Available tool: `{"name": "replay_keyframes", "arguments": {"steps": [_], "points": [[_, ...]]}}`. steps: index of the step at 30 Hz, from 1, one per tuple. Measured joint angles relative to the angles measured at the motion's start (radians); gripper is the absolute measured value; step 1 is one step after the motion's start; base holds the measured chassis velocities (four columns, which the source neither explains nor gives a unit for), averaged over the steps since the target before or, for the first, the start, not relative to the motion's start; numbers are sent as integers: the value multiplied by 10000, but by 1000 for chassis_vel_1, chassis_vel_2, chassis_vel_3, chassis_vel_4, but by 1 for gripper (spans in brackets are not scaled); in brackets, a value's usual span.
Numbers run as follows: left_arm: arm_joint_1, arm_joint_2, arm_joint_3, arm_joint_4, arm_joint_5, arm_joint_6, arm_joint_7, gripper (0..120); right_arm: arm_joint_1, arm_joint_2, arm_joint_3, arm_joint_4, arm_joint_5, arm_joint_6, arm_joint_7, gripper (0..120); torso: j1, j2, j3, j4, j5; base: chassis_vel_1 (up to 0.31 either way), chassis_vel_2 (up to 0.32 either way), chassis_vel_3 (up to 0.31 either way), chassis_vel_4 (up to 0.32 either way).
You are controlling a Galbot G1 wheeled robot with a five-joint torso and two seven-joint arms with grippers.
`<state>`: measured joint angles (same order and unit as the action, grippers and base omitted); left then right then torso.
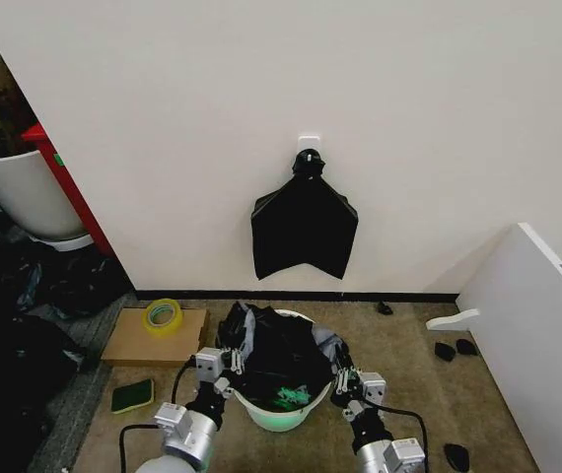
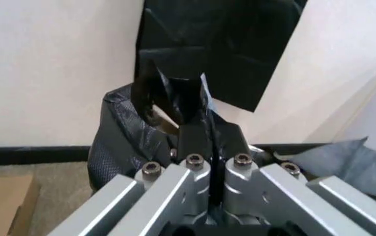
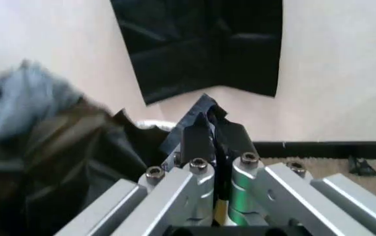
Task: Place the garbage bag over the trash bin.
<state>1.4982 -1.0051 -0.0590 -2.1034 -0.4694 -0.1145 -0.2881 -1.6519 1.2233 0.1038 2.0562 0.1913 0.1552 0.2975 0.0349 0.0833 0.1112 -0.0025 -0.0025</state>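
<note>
The trash bin [image 1: 279,418], a round white bucket with a pale green base, stands on the carpet by the wall. The crinkled black garbage bag [image 1: 279,353] lies over and inside its mouth. My left gripper [image 1: 232,363] is shut on the bag's edge at the bin's left rim; the left wrist view shows its fingers [image 2: 194,140] pinching black film [image 2: 125,135]. My right gripper [image 1: 345,379] is shut on the bag's edge at the right rim; the right wrist view shows its fingers [image 3: 197,140] clamped on the bag [image 3: 76,162].
A flat fan-shaped bundle of black bags [image 1: 304,227] hangs on the wall behind the bin. A cardboard box [image 1: 153,340] with a roll of tape [image 1: 162,315] lies left, a white board [image 1: 537,345] right, a big white pot [image 1: 15,187] far left.
</note>
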Motion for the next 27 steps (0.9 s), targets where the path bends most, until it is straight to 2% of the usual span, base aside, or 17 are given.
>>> {"name": "replay_keyframes", "arguments": {"steps": [4,5,8,16,22,27], "points": [[-78,-13,55,272,-61,-7,46,0,278,-118,-23,-311,-116,-343,46,0,0,0,0,-3,1,0,0,0,0],[74,-152,-12,351,-62,-18,45,0,448,-187,-21,-459,-125,-520,137,0,0,0,0,7,3,0,0,0,0],[185,-269,-23,417,-40,-25,2,0,456,-236,11,-532,-126,-585,258,0,0,0,0,5,1,0,0,0,0],[971,311,-341,12,223,84,-338,0,-533,-438,0,-81,-1011,-1048,722,0,0,0,-1,1,0,0,0,0,0],[1910,337,-491,-164,709,209,-395,0,-953,-429,-59,39,-1073,-1539,873,0,-1,1,-1,2,-1,0,0,0,0],[2460,398,-537,83,1007,215,-453,0,-1014,-412,-109,104,-1068,-2368,1016,0,0,0,-1,3,-4,0,0,0,0]]}}
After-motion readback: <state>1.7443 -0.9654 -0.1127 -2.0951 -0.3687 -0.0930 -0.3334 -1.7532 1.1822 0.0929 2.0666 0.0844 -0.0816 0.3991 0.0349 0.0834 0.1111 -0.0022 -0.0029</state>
